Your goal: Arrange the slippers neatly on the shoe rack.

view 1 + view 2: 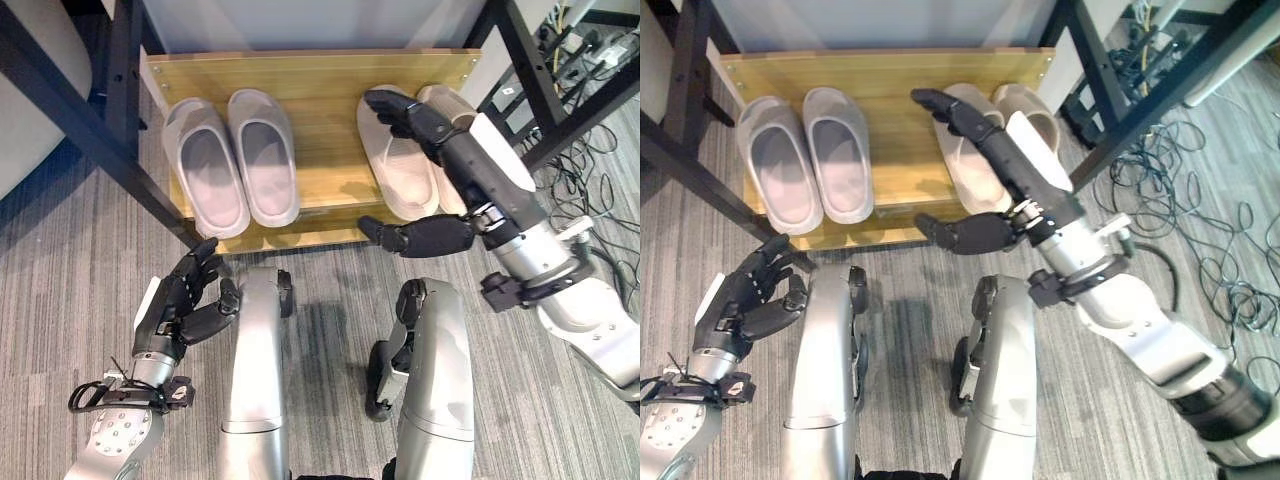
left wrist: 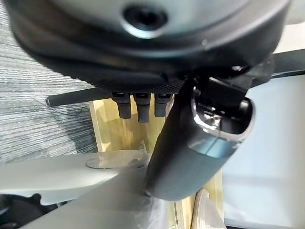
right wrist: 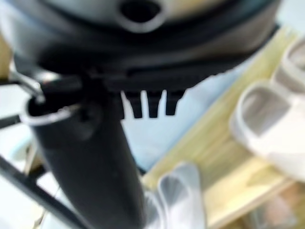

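Nearest the robot, the left hand hangs low over the grey striped carpet, just short of the front edge of the shoe rack; its fingers are loosely bent and spread with the thumb standing apart, and nothing lies in it, so it reads as relaxed and empty. Farther out, the right hand reaches over the wooden shelf of the shoe rack, palm turned inward to the left, fingers stretched nearly straight toward the back of the shelf and the thumb jutting out sideways over the shelf's front lip. The hand hovers above the right-hand pair of slippers; whether the fingertips touch the slipper beneath them cannot be told, and they curl round nothing. On the shelf two pairs sit side by side. The grey pair lies on the robot's left part of the board, both slippers parallel, toes toward the back, their sides touching or very nearly so. The beige pair lies on the right part, also pointing toward the back, with the outer slipper largely hidden under the right forearm and hand. A clear strip of bare wood separates the two pairs. Dark metal frame bars cross the view on both sides of the shelf, and beyond the right bar a tangle of cords lies on the carpet.
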Tool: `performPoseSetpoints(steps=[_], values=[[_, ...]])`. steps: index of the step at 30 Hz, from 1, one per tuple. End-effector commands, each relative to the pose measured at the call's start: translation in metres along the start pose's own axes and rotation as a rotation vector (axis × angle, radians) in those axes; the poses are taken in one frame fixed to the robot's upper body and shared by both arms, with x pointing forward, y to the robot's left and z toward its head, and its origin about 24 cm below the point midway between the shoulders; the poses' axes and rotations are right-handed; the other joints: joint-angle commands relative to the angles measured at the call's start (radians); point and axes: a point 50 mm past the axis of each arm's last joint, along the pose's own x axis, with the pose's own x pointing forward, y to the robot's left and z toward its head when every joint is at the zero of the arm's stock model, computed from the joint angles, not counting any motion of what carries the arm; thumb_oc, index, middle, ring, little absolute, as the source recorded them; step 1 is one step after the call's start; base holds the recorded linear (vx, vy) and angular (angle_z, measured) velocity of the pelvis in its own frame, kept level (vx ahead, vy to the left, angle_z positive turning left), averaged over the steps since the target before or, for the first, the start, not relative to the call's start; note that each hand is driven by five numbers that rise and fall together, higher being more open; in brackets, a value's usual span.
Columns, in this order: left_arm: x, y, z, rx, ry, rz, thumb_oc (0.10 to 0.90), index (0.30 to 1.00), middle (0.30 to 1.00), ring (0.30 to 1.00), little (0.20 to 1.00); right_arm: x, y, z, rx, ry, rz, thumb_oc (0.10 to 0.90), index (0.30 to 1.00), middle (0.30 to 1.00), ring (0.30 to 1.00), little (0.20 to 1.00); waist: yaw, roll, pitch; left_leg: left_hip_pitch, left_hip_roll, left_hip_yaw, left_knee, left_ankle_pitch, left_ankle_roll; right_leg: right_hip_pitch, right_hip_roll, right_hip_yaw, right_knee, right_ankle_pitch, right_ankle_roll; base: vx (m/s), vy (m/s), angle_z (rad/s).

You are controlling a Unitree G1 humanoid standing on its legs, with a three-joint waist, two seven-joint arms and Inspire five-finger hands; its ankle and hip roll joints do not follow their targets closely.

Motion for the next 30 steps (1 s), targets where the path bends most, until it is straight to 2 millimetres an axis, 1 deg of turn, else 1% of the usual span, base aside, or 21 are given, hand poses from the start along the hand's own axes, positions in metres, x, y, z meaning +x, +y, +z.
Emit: performPoseSetpoints(steps=[1,2,4,6,7,10,12,13,15,18,19,20,21,22,24,25,26,27,28,29,30], values=[[-0.005,-0.035,0.045,-0.072,-0.258,-0.212,0.8,0.9,0.9,0.9,0.9,0.004,-0.029,0.058,-0.08,-0.305,-0.068,0.8,0.9,0.9,0.9,0.9,0.033,0.004,-0.043,-0.05,-0.025,0.036,-0.226,0.19,-0.032,-0.079,-0.055,-0.014,-0.134,0.158,-0.094,-0.01,0.054,-0.11],[-0.007,-0.031,0.046,-0.059,-0.263,-0.202,0.8,0.9,0.9,0.9,0.9,-0.002,-0.033,0.056,-0.121,-0.28,-0.069,0.8,0.9,0.9,0.9,0.9,0.02,0.008,-0.043,-0.05,-0.02,0.041,-0.228,0.192,-0.032,-0.079,-0.055,-0.011,-0.137,0.156,-0.093,-0.01,0.045,-0.07],[-0.009,-0.03,0.046,-0.054,-0.262,-0.199,0.8,0.9,0.9,0.9,0.9,-0.005,-0.034,0.056,-0.137,-0.271,-0.07,0.8,0.9,0.9,0.9,0.9,0.018,0.008,-0.043,-0.05,-0.02,0.042,-0.23,0.193,-0.031,-0.079,-0.055,-0.009,-0.138,0.155,-0.092,0.0,0.0,0.0],[-0.01,-0.028,0.047,-0.043,-0.269,-0.197,0.8,0.9,0.9,0.9,0.9,-0.012,-0.036,0.05,-0.165,-0.227,-0.07,0.8,0.9,0.9,0.9,0.9,0.01,0.011,-0.043,-0.05,-0.02,0.044,-0.239,0.2,-0.031,-0.079,-0.053,-0.006,-0.14,0.157,-0.088,0.02,0.013,-0.01],[-0.01,-0.026,0.049,-0.04,-0.282,-0.19,0.8,0.9,0.9,0.9,0.9,-0.019,-0.039,0.044,-0.191,-0.185,-0.076,0.8,0.9,0.9,0.9,0.9,0.001,0.008,-0.043,-0.05,-0.021,0.049,-0.253,0.207,-0.031,-0.079,-0.05,-0.005,-0.141,0.16,-0.085,0.03,0.009,-0.02],[-0.008,-0.025,0.053,-0.043,-0.311,-0.19,0.8,0.9,0.9,0.9,0.9,-0.027,-0.042,0.037,-0.203,-0.136,-0.089,0.8,0.9,0.9,0.9,0.9,-0.001,0.006,-0.043,-0.05,-0.024,0.055,-0.267,0.217,-0.03,-0.079,-0.048,-0.001,-0.143,0.165,-0.085,0.03,0.0,0.0],[-0.002,-0.022,0.062,-0.044,-0.371,-0.179,0.8,0.9,0.9,0.9,0.9,-0.037,-0.049,0.024,-0.259,-0.048,-0.104,0.8,0.9,0.9,0.9,0.9,-0.011,-0.015,-0.043,-0.05,-0.028,0.072,-0.324,0.234,-0.027,-0.079,-0.039,0.008,-0.169,0.176,-0.087,0.08,-0.045,0.0],[-0.002,-0.023,0.063,-0.044,-0.373,-0.182,0.8,0.9,0.9,0.9,0.9,-0.038,-0.05,0.024,-0.261,-0.048,-0.106,0.8,0.9,0.9,0.9,0.9,-0.011,-0.015,-0.043,-0.05,-0.03,0.075,-0.331,0.241,-0.026,-0.079,-0.041,0.009,-0.174,0.179,-0.087,0.05,-0.064,0.02],[0.003,-0.023,0.07,-0.032,-0.417,-0.193,0.8,0.9,0.9,0.9,0.9,-0.04,-0.054,0.02,-0.301,-0.022,-0.116,0.8,0.9,0.9,0.9,0.9,-0.01,-0.04,-0.043,-0.05,-0.027,0.101,-0.412,0.253,-0.03,-0.079,-0.033,0.019,-0.237,0.196,-0.088,-0.01,-0.084,0.06],[0.014,-0.024,0.08,-0.012,-0.483,-0.221,0.8,0.9,0.9,0.9,0.9,-0.041,-0.062,0.014,-0.349,-0.001,-0.146,0.8,0.9,0.9,0.9,0.9,-0.004,-0.09,-0.043,-0.05,-0.036,0.133,-0.596,0.302,-0.04,-0.079,-0.018,0.031,-0.39,0.239,-0.088,-0.14,-0.095,0.01],[0.022,-0.024,0.082,0.006,-0.496,-0.237,0.8,0.9,0.9,0.9,0.9,-0.042,-0.069,0.009,-0.373,0.027,-0.167,0.8,0.9,0.9,0.9,0.9,0.0,-0.092,-0.043,-0.05,-0.052,0.116,-0.693,0.343,-0.043,-0.052,-0.02,0.011,-0.49,0.258,-0.082,-0.22,-0.04,-0.06],[0.025,-0.025,0.084,0.016,-0.505,-0.255,0.8,0.9,0.9,0.9,0.9,-0.043,-0.071,0.006,-0.391,0.044,-0.167,0.8,0.9,0.9,0.9,0.9,0.001,-0.08,-0.043,-0.05,-0.058,0.099,-0.734,0.364,-0.043,-0.033,-0.028,-0.008,-0.536,0.267,-0.077,-0.22,0.006,0.03],[0.028,-0.025,0.084,0.04,-0.495,-0.288,0.8,0.9,0.9,0.9,0.9,-0.047,-0.072,-0.002,-0.421,0.097,-0.15,0.8,0.9,0.9,0.9,0.9,-0.002,-0.067,-0.059,-0.05,-0.063,0.078,-0.797,0.395,-0.039,-0.011,-0.042,-0.031,-0.611,0.275,-0.074,-0.1,0.022,0.11],[0.028,-0.025,0.084,0.039,-0.494,-0.29,0.8,0.9,0.9,0.9,0.9,-0.048,-0.072,-0.002,-0.421,0.098,-0.149,0.8,0.9,0.9,0.9,0.9,-0.003,-0.064,-0.062,-0.05,-0.065,0.075,-0.802,0.399,-0.039,-0.009,-0.043,-0.035,-0.617,0.278,-0.074,-0.06,0.019,0.14],[0.027,-0.027,0.074,0.045,-0.427,-0.341,0.8,0.9,0.9,0.9,0.9,-0.057,-0.064,-0.019,-0.402,0.188,-0.097,0.8,0.9,0.9,0.9,0.9,-0.012,-0.05,-0.133,-0.05,-0.057,0.067,-0.871,0.419,-0.037,0.003,-0.063,-0.061,-0.695,0.286,-0.068,0.0,0.015,0.06],[0.026,-0.027,0.073,0.044,-0.424,-0.342,0.8,0.9,0.9,0.9,0.9,-0.058,-0.064,-0.019,-0.401,0.19,-0.096,0.8,0.9,0.9,0.9,0.9,-0.012,-0.049,-0.138,-0.05,-0.059,0.065,-0.876,0.422,-0.038,0.004,-0.064,-0.064,-0.701,0.289,-0.069,0.0,-0.011,0.09],[0.022,-0.028,0.053,0.061,-0.301,-0.415,0.8,0.9,0.9,0.9,0.9,-0.068,-0.052,-0.036,-0.382,0.282,-0.009,0.8,0.9,0.9,0.9,0.9,-0.021,-0.03,-0.224,-0.035,-0.044,0.054,-0.978,0.457,-0.04,0.043,-0.082,-0.101,-0.824,0.302,-0.066,-0.01,-0.019,0.11],[0.022,-0.027,0.053,0.061,-0.299,-0.415,0.8,0.9,0.9,0.9,0.9,-0.068,-0.052,-0.036,-0.381,0.282,-0.007,0.8,0.9,0.9,0.9,0.9,-0.022,-0.029,-0.225,-0.032,-0.045,0.053,-0.984,0.46,-0.04,0.047,-0.083,-0.103,-0.829,0.304,-0.066,-0.01,-0.037,0.13],[0.02,-0.027,0.044,0.062,-0.247,-0.437,0.8,0.9,0.9,0.9,0.9,-0.072,-0.048,-0.042,-0.375,0.312,0.013,0.8,0.9,0.9,0.9,0.9,-0.023,-0.027,-0.24,0.008,-0.042,0.057,-1.037,0.473,-0.043,0.088,-0.089,-0.113,-0.886,0.312,-0.064,-0.02,-0.052,0.12],[0.015,-0.027,0.03,0.076,-0.166,-0.471,0.8,0.9,0.9,0.9,0.9,-0.08,-0.037,-0.054,-0.361,0.366,0.069,0.8,0.9,0.9,0.9,0.9,-0.025,-0.023,-0.258,0.079,-0.032,0.059,-1.122,0.494,-0.047,0.159,-0.099,-0.128,-0.972,0.328,-0.055,-0.03,-0.075,0.24],[0.011,-0.028,0.023,0.084,-0.114,-0.511,0.8,0.9,0.9,0.9,0.9,-0.085,-0.028,-0.063,-0.352,0.409,0.121,0.8,0.9,0.9,0.9,0.9,-0.022,-0.021,-0.268,0.165,-0.03,0.063,-1.217,0.521,-0.051,0.251,-0.102,-0.148,-1.078,0.348,-0.047,-0.04,-0.058,0.25]])
